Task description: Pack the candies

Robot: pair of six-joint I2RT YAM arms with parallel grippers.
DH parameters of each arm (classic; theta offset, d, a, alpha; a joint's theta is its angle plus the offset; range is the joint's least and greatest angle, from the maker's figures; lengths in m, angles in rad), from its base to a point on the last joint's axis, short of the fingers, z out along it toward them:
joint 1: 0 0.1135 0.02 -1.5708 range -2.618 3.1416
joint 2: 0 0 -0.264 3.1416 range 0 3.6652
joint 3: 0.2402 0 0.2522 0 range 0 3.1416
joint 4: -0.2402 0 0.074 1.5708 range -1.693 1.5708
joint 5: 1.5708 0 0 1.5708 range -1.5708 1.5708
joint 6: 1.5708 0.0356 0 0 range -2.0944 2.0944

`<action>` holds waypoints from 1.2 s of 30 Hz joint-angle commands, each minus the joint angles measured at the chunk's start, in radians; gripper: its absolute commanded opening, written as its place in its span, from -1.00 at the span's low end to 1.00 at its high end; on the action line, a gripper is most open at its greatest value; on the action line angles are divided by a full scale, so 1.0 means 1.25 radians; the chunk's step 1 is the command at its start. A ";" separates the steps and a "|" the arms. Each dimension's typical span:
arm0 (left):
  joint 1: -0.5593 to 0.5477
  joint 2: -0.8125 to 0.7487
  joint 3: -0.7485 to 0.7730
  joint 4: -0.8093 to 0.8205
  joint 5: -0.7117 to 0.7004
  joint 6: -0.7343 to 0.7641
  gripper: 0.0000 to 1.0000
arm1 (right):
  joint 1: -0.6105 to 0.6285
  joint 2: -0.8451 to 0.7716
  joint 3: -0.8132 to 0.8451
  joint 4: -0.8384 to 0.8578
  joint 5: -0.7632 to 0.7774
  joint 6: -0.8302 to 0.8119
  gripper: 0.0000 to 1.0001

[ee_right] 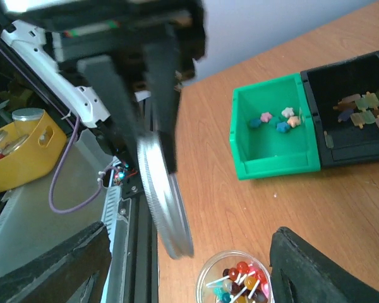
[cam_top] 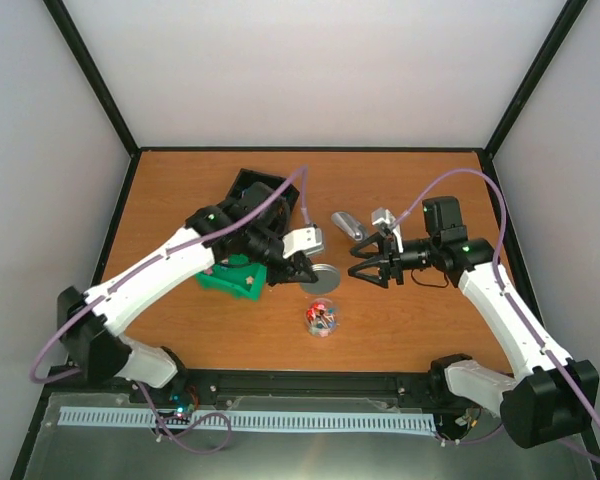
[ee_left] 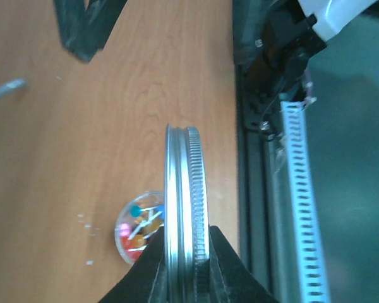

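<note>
Candies [ee_right: 278, 120] show as a small cluster of tiny star-shaped pieces, pink, orange, blue and pale, on the floor of a green bin [ee_right: 275, 161]. In the top view the bin sits just left of the left pincer [cam_top: 305, 270]. A black tray [ee_right: 350, 142] adjoins the bin and holds dull flat bits. The left pincer is clamped on a round silver lid [ee_left: 184, 202], held on edge by its ribbed rim; the lid is well clear of the wooden table [cam_top: 400, 330]. On the near side of that pincer, close to the lid, stands a small clear jar [cam_top: 321, 320] of coloured ball-headed sticks, and the table's near edge with its black rail runs not far beyond it. To the right, the right pincer [cam_top: 372, 268] faces the lid with its jaws spread wide and nothing between them, a short stretch of bare board separating the two. Behind the right pincer lies a silvery cylinder [cam_top: 348, 224].
</note>
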 commanded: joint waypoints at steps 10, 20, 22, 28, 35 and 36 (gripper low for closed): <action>0.095 0.114 0.022 0.034 0.364 -0.206 -0.90 | 0.103 0.021 -0.033 0.057 0.047 0.073 0.15; 0.119 0.143 0.030 0.009 0.385 -0.171 -0.86 | 0.104 0.086 -0.020 0.078 -0.012 0.127 -0.72; 0.120 0.135 0.027 0.025 0.319 -0.186 -0.69 | 0.103 0.094 -0.017 0.088 -0.020 0.149 -0.92; 0.119 0.094 0.053 0.049 0.049 -0.157 0.46 | 0.046 0.138 -0.036 0.153 -0.058 0.244 -0.95; 0.010 0.003 0.056 0.048 -0.129 0.124 1.00 | 0.027 0.200 -0.063 0.223 -0.090 0.338 -0.94; -0.025 -0.002 0.056 0.041 -0.194 0.176 1.00 | 0.027 0.209 -0.066 0.232 -0.098 0.348 -0.94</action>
